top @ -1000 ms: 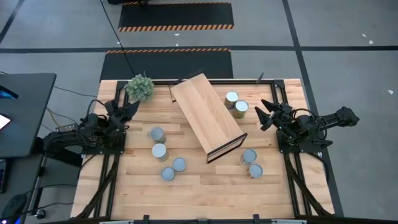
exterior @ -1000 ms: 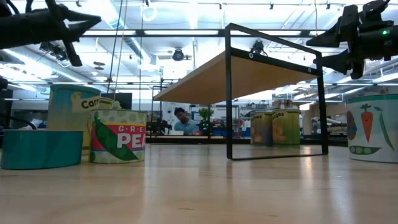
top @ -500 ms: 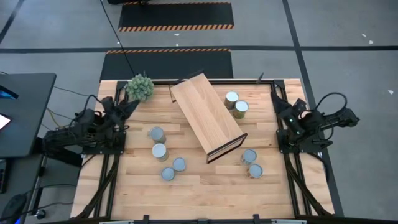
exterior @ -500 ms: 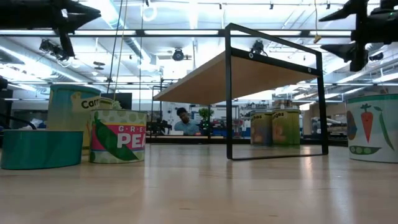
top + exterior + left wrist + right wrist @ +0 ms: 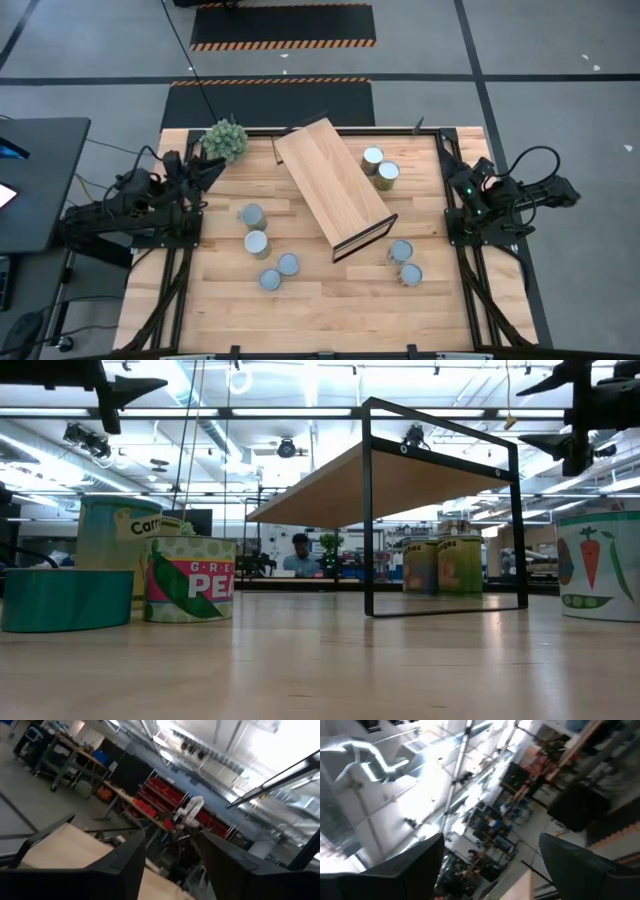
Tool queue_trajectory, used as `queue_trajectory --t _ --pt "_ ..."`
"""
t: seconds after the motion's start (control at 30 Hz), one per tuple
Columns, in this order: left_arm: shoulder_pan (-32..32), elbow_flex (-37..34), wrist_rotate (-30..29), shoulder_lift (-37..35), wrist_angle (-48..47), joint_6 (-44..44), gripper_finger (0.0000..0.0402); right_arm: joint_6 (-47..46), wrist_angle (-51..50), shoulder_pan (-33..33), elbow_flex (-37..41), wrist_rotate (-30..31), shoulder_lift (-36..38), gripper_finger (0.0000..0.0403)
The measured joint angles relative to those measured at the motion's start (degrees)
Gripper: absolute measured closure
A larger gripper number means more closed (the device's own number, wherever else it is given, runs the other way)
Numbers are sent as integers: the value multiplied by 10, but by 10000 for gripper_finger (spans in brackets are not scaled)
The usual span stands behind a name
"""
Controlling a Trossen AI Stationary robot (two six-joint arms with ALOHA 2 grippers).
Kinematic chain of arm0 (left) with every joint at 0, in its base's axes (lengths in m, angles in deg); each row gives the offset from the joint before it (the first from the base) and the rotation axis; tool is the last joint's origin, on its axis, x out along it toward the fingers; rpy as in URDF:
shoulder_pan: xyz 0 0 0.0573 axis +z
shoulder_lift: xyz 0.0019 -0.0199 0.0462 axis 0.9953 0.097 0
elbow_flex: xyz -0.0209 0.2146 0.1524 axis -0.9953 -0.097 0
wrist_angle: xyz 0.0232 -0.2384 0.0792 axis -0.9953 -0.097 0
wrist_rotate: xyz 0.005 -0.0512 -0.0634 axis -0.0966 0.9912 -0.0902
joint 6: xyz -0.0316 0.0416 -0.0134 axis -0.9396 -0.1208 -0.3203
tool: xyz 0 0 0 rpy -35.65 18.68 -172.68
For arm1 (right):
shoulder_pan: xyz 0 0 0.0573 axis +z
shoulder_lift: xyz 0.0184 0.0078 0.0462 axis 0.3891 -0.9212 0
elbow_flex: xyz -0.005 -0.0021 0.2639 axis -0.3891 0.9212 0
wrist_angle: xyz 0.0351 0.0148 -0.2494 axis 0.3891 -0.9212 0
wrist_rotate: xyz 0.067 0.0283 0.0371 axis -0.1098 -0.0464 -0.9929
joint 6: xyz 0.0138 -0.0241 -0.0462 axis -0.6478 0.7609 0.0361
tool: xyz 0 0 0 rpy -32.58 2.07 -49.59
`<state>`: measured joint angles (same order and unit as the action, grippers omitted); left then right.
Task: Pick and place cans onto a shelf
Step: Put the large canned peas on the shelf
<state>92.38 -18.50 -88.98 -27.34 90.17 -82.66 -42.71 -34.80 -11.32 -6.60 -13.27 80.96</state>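
Several cans stand upright on their bases on the wooden table: two [image 5: 372,156] [image 5: 388,172] to the right of the shelf, several [image 5: 257,242] left of it, two [image 5: 400,251] near its dark-framed end. The shelf [image 5: 332,187] is a light-wood plank on a black frame [image 5: 440,510], standing diagonally mid-table. My left gripper [image 5: 207,168] is open and empty, raised at the table's left edge near the plant. It also shows in its wrist view [image 5: 172,865]. My right gripper [image 5: 445,162] is open and empty, raised at the right edge. It also shows in its wrist view [image 5: 490,870].
A green spiky plant ball [image 5: 225,140] sits at the table's far left corner, just beyond my left gripper. In the low view, labelled cans [image 5: 190,578] [image 5: 600,565] flank the shelf. A person [image 5: 300,552] shows far behind the table. Bare tabletop [image 5: 330,300] lies along the near edge.
My right gripper has drawn back from beside the two right-hand cans toward the table's right far corner, rising and tipping upward. My left gripper has also risen and tipped upward, hardly moving sideways. Cans and shelf have kept still.
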Motion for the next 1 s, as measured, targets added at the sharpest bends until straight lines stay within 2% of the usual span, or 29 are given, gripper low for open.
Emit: queue_trajectory --t 0.17,0.4,0.63,0.8,0.9,1.0 --pt "0 39 5 32 -84 15 188 -98 0 -19 0 -49 0 70" --pt "-1 84 42 92 -192 41 164 -99 -19 -43 -6 -137 -8 78" --pt "-1 161 65 179 -342 45 159 -102 -260 -43 -114 -126 -51 107" --pt "-6 216 94 240 -456 44 167 -96 -437 -43 -208 -118 -99 109" --pt "-13 232 124 269 -482 44 167 -80 -505 -43 -247 -123 -131 106" --pt "-17 244 128 294 -496 45 166 -56 -531 -43 -273 -142 -162 99"
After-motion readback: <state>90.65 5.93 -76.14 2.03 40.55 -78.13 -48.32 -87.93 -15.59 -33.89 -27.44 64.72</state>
